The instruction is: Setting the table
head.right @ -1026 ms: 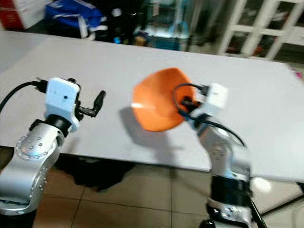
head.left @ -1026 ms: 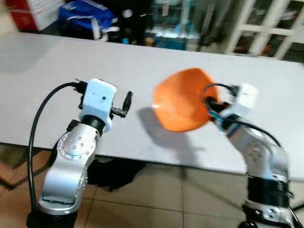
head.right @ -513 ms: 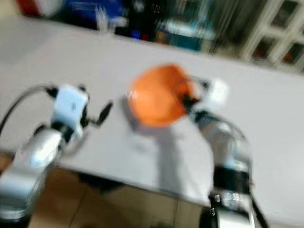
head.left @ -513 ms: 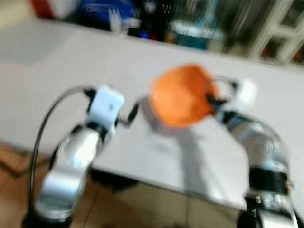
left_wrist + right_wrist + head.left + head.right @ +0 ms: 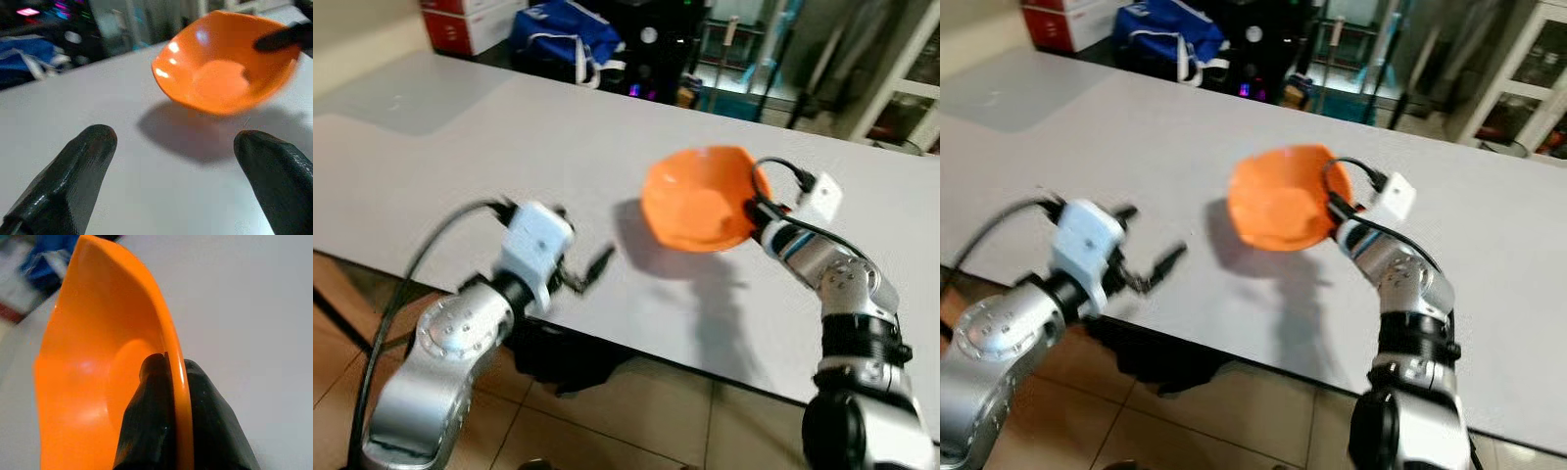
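An orange bowl [image 5: 698, 196] hangs tilted just above the white table [image 5: 460, 137], casting a shadow beneath it. My right gripper [image 5: 756, 208] is shut on the bowl's right rim; in the right wrist view one finger [image 5: 149, 401] presses inside the orange bowl [image 5: 88, 382] and the other outside. My left gripper [image 5: 592, 271] is open near the table's front edge, left of the bowl and apart from it. Its two black fingers [image 5: 73, 171] frame the orange bowl [image 5: 225, 73] in the left wrist view, with nothing between them.
Behind the table's far edge lie a blue bag [image 5: 563, 24], a red-and-white box [image 5: 460, 20] and dark clutter. White framed doors [image 5: 901, 69] stand at the back right. Tiled floor [image 5: 607, 421] runs under the front edge.
The camera has shifted and steadied after blur. The bowl has swung from facing me to a more upright tilt, farther over the table. The left gripper sits lower, near the front edge.
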Robot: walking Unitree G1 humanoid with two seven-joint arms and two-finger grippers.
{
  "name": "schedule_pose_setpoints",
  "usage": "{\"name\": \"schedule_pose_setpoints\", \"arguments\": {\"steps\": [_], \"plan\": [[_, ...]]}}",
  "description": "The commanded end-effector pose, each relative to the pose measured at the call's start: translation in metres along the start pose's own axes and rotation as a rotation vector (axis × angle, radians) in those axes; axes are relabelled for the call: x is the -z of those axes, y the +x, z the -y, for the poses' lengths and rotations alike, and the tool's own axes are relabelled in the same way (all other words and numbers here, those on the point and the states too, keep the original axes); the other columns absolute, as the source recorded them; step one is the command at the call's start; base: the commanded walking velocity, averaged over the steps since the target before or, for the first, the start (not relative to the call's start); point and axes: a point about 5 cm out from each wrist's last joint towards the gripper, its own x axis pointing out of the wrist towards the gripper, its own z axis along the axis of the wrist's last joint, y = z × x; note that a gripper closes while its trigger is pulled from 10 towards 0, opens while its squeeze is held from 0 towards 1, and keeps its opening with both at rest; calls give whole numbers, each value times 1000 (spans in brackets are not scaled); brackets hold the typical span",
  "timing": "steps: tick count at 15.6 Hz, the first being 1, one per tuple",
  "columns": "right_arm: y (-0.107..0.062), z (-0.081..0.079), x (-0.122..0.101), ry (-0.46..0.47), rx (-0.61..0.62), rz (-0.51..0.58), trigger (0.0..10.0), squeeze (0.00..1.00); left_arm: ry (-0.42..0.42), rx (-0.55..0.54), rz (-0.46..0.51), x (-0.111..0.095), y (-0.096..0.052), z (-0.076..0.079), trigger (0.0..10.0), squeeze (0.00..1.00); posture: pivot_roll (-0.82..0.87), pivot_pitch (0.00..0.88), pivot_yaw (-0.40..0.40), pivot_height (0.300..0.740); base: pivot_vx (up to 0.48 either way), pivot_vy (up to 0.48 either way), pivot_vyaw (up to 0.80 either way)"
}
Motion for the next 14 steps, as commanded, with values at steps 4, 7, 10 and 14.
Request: {"name": "schedule_pose_setpoints", "arguments": {"steps": [4,7,10,14], "plan": [[14,0,-7,200,39,25,10000,0,32,65,-25,2,-5,1,10000,0,15,13,-50,740,0,0,0],[20,-5,-5,240,61,0,10000,0,9,120,-38,4,-11,7,10000,0,22,12,-57,740,0,0,0],[21,-2,-3,268,123,-55,10000,0,31,167,-75,8,-16,11,10000,0,23,14,-57,740,0,0,0],[21,4,-4,309,145,-74,10000,0,34,174,-80,8,-16,10,10000,0,16,15,-50,740,0,0,0]]}}
